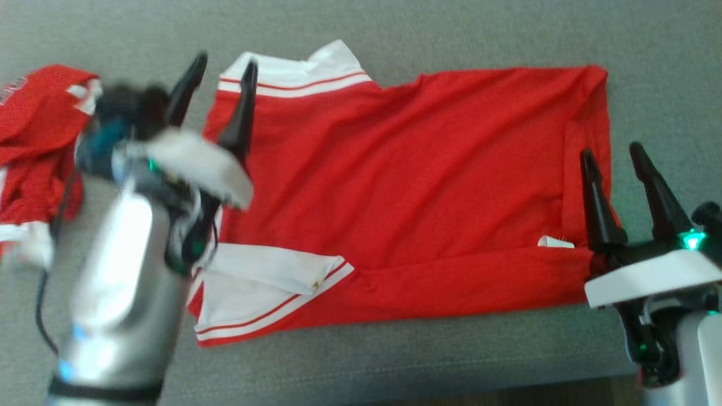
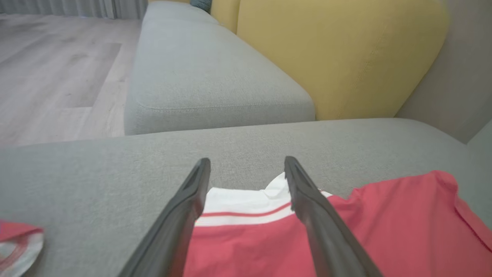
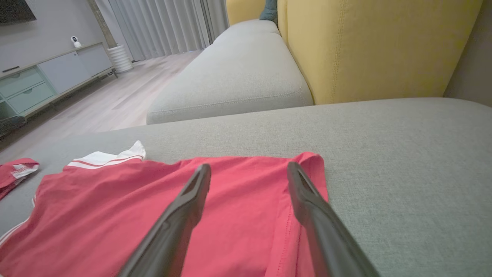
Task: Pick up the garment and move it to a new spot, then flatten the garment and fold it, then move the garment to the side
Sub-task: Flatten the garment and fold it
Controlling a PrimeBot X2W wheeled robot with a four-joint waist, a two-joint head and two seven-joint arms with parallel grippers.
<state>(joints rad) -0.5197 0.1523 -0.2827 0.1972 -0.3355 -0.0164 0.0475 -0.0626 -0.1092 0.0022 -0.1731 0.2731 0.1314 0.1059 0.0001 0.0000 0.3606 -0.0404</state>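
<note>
My left claw (image 1: pixel 224 64): wide open and holding nothing; its fingers point over the far left corner of the shirt, above the white striped sleeve.
My right claw (image 1: pixel 612 152): wide open too, holding nothing; it sits at the shirt's right end near the front corner, one finger over the red cloth and the other over the bare seat.
Contact: I cannot tell whether either claw touches the cloth.
Shirt (image 1: pixel 406 186): red with white striped trim, spread out flat on the grey sofa seat (image 1: pixel 395 349), with its near edge folded over in a long band.
Tag (image 1: pixel 555 242): small and white, on the shirt just beside my right claw.
Other red cloth (image 1: pixel 34 141): bunched up on the seat, left of my left claw, apart from the shirt.
Behind the seat: a yellow back cushion (image 2: pixel 338 57).
</note>
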